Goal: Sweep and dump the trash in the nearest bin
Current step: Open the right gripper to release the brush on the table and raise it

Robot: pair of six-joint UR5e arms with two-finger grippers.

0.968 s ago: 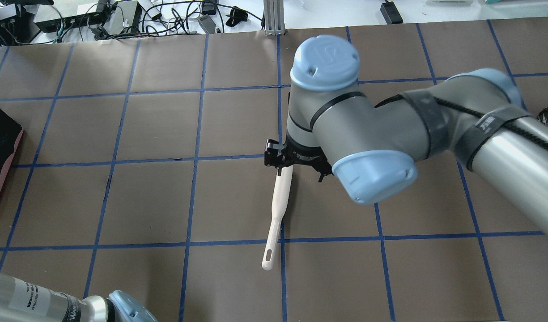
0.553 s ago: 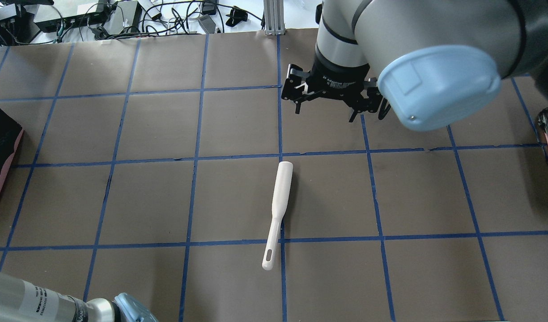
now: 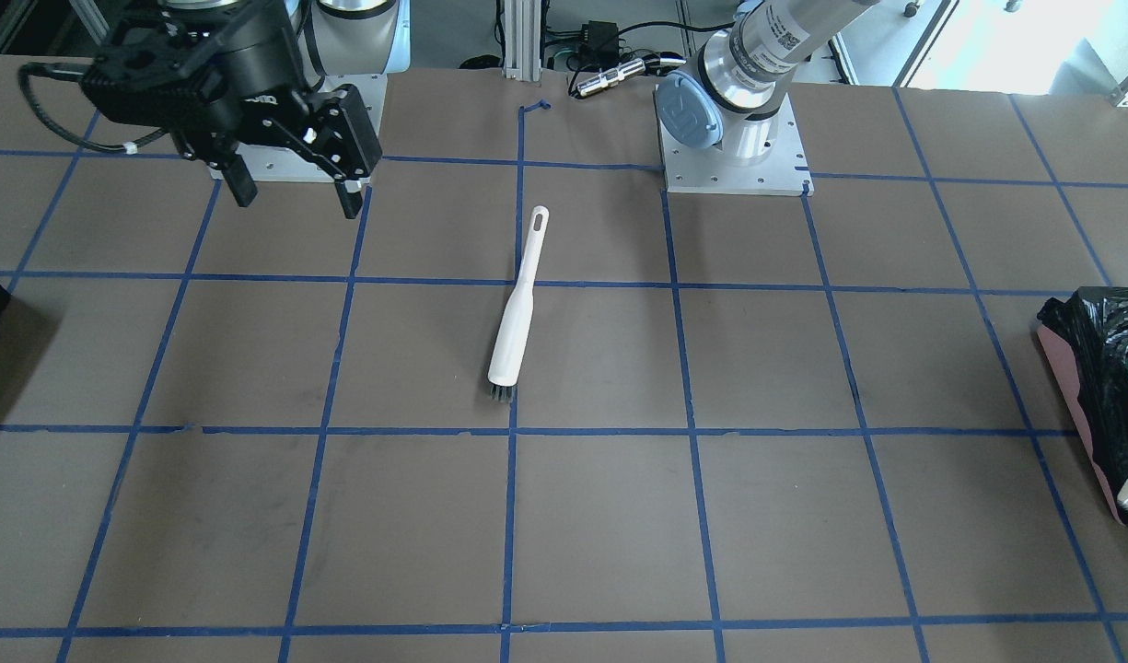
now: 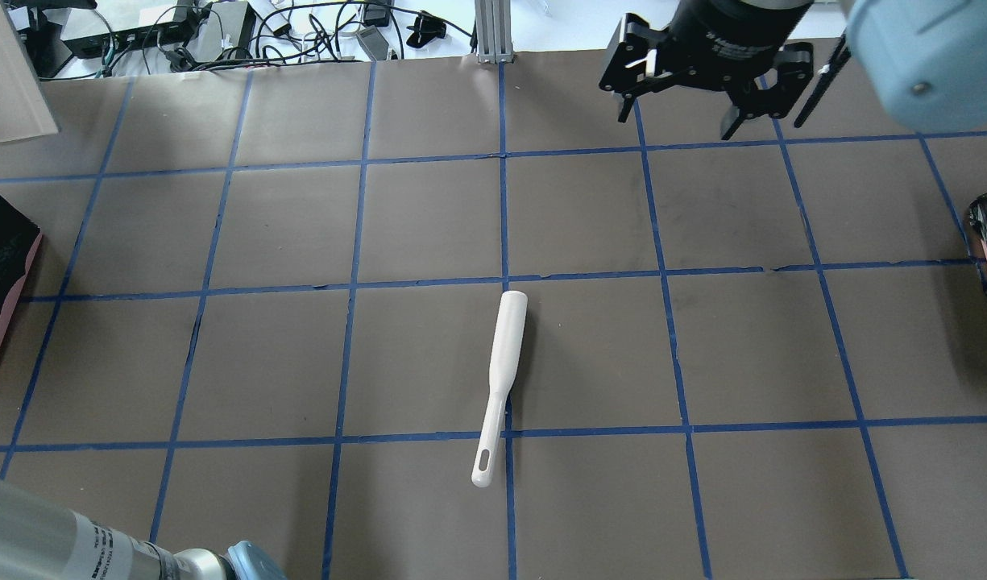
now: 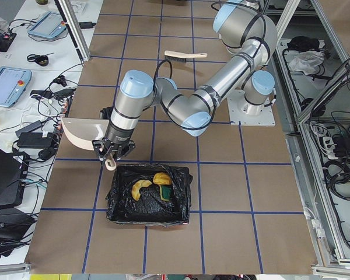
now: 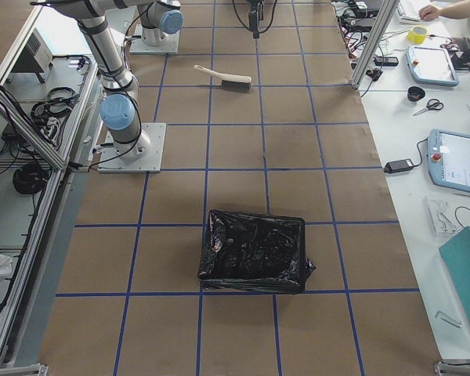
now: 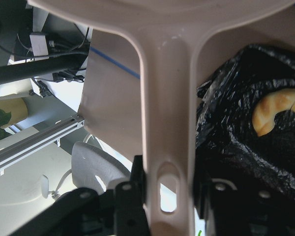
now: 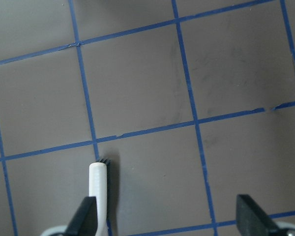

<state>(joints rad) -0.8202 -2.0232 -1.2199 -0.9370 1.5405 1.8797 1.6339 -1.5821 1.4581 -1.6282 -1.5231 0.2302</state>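
Note:
The bin [image 5: 149,217], lined with a black bag, holds the trash: a pale yellow crescent [image 5: 140,189] and a yellow-green wedge [image 5: 164,184]. My left gripper [image 5: 111,154] is shut on the handle of the cream dustpan [image 5: 81,131], which is tipped up at the bin's far edge. In the left wrist view the dustpan handle [image 7: 164,123] runs between the fingers, beside the crescent [image 7: 278,110]. My right gripper [image 4: 702,105] hangs open and empty, high over the far right of the table. The white brush [image 4: 501,379] lies flat at the table's centre.
The pink wall of the bin [image 4: 2,322] shows at the overhead view's left edge. A second black-lined bin [image 6: 254,251] stands at the table's other end. Cables and boxes [image 4: 179,32] lie past the far edge. A person's arm [image 6: 454,9] rests on a side table.
My right gripper has lifted off the brush and moved away to the far right, open. The brush stays where it lay. The dustpan has come into the overhead view's top left corner.

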